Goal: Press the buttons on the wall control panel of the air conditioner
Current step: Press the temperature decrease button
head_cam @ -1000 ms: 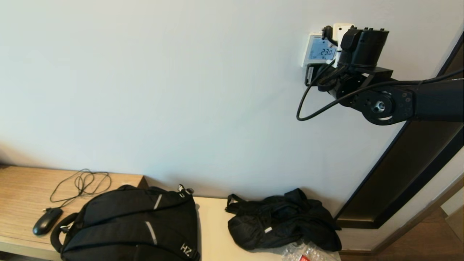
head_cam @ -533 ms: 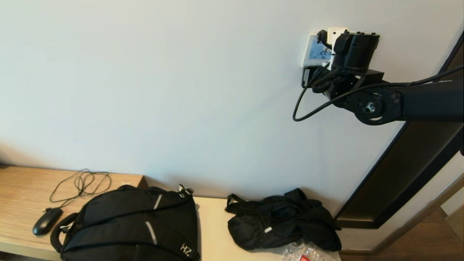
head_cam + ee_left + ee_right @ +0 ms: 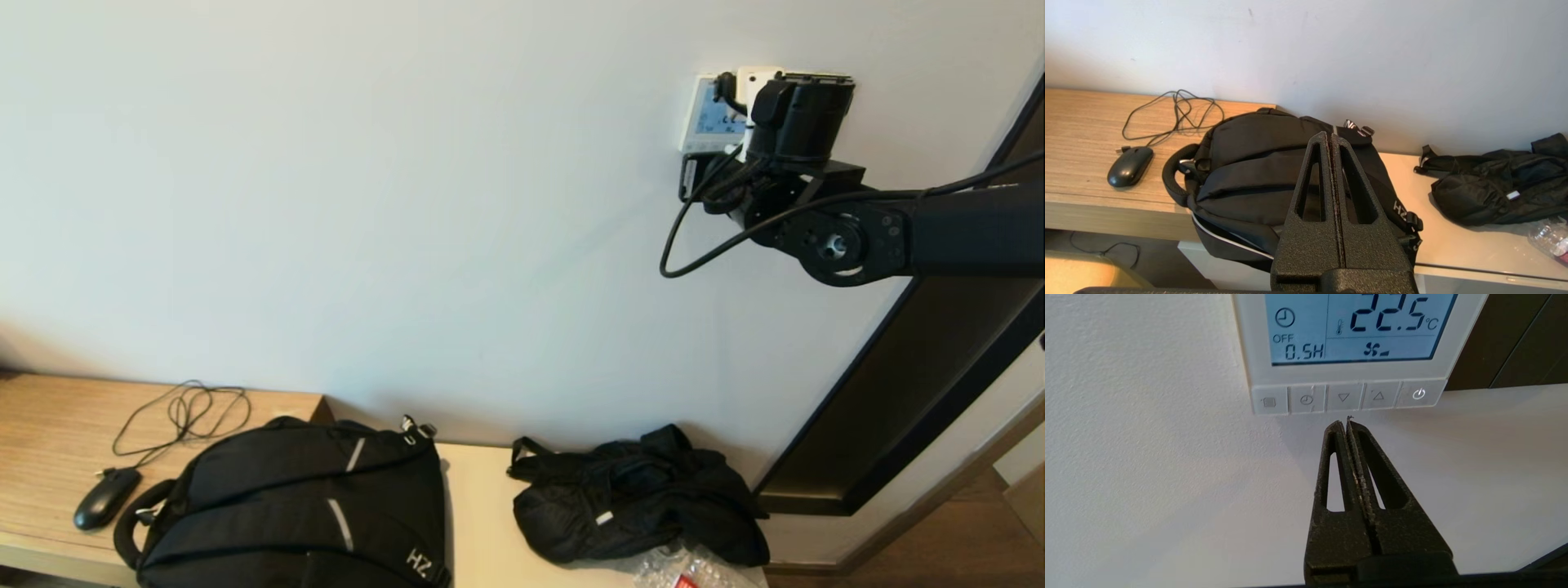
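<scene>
The white wall control panel [image 3: 1349, 373] has a pale blue LCD reading 22.5 °C, OFF 0.5H. Its row of small white-grey buttons [image 3: 1344, 397] runs along the lower edge. In the head view the panel [image 3: 709, 114] is high on the wall at the right, half hidden by my right wrist. My right gripper [image 3: 1345, 423] is shut and empty, its tips just below the down-arrow button, by the panel's lower edge; whether they touch I cannot tell. My left gripper [image 3: 1329, 136] is shut and empty, parked back from the black backpack.
A black backpack [image 3: 302, 506] and a black mouse [image 3: 106, 496] with its cord lie on the wooden bench, a crumpled black bag [image 3: 629, 494] on the cream-white surface beside it. A dark door frame [image 3: 922, 359] runs down the wall at the right.
My right arm moved left along the wall, now covering more of the panel's screen. The displayed temperature went from 23.0 to 22.5. The left arm is still.
</scene>
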